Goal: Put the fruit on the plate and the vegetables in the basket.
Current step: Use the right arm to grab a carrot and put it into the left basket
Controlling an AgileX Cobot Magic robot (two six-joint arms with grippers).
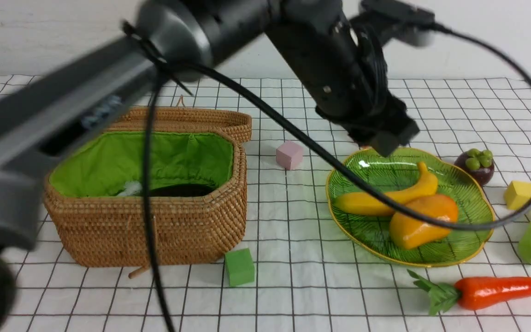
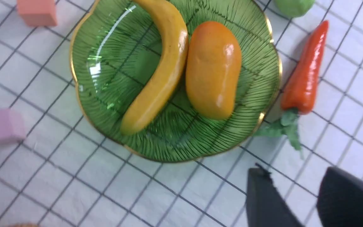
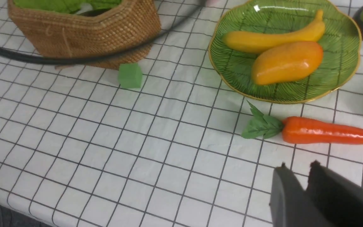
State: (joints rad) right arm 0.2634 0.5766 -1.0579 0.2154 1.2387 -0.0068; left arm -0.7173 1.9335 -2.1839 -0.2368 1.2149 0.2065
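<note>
Hovering over the plate (image 3: 339,41) holding banana (image 3: 273,37) and mango (image 3: 287,61), the left hand (image 2: 295,176) stood slightly parted, empty. The right hand (image 3: 298,167) looked nearly closed, empty.

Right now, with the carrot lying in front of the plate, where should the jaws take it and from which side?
Take the carrot at its thick orange end just past the leaves, coming straight down with the jaws across its width. It lies flat on the cloth and tapers to a thin tip, so the wide end probably gives the surest hold.
</note>
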